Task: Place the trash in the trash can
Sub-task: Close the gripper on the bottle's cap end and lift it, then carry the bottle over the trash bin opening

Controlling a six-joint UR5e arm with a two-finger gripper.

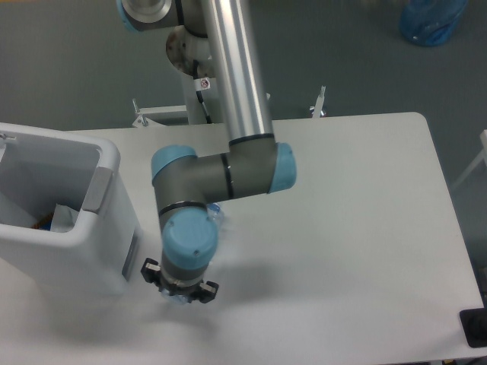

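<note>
**Q:** What is on the worktop (358,228), and where is the arm?

**A:** A white worktop with rounded corners fills most of the overhead view. A silver and grey UR5e arm (236,84) with pale blue joint caps reaches down from the top edge and bends at an elbow over the left half of the surface. Its wrist points straight down, so the tool (181,292) sits almost hidden beneath the round blue cap, close to the front left of the worktop.

**Q:** Is the tool holding anything?

**A:** I cannot tell whether it is open or closed. Only small black parts show on either side of the wrist. A sliver of the clear plastic water bottle (216,211) peeks out behind the wrist, with a bluish glint, and another pale blue trace shows right under the tool. The bottle lies mostly hidden under the arm, and whether the fingers touch it is not visible.

**Q:** Where is the trash can?

**A:** The trash can (114,228), a large white boxy bin with a rounded rim, stands at the left edge, just beside the wrist. A grey rectangular panel (97,190) sits on its near inner wall. Inside, something white and crumpled (65,217) rests at the bottom; its print is too small to read.

**Q:** Anything else?

**A:** A blue bag (432,21) sits on the grey floor at top right.
</note>
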